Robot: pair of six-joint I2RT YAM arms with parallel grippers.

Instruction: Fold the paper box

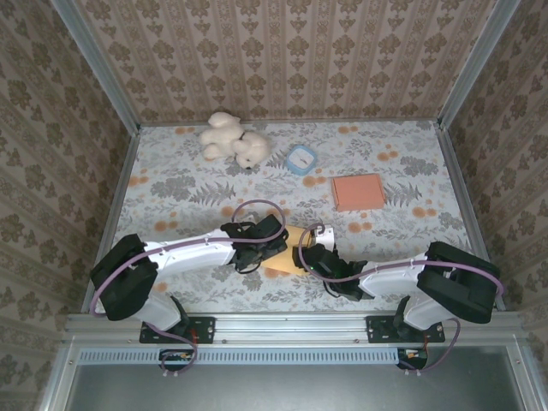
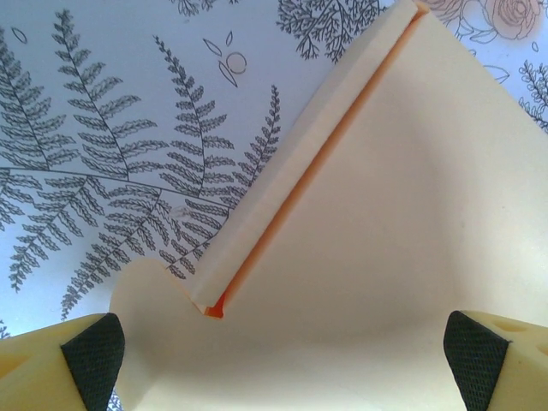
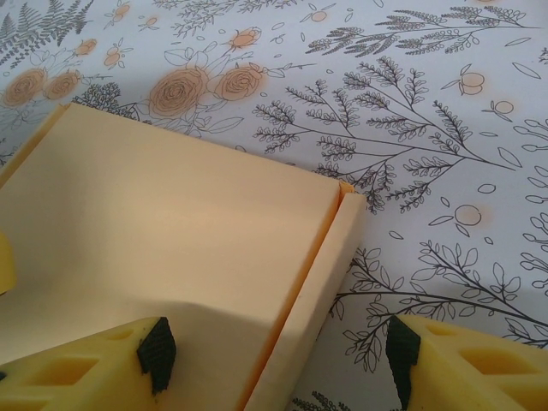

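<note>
1. Standing wide open, the left gripper (image 2: 282, 360) is straddling the box (image 1: 287, 257), which is lying between the arms at the near edge of the table (image 1: 171, 188).
2. The right gripper (image 3: 278, 360), only partly open, is spanning the side flap (image 3: 317, 291); closing squarely along its crease looks advisable.

Paper box (image 1: 285, 264) on the counter (image 1: 171, 193) between our left end effector (image 1: 270, 242) and right end effector (image 1: 310, 257), plush toy (image 1: 233, 141) behind.

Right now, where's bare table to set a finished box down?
Free: the left side of the table, between the plush toy and the left arm; the far right corner beyond the orange box. Crowded: near centre, where left gripper and right gripper meet at the paper box.
</note>
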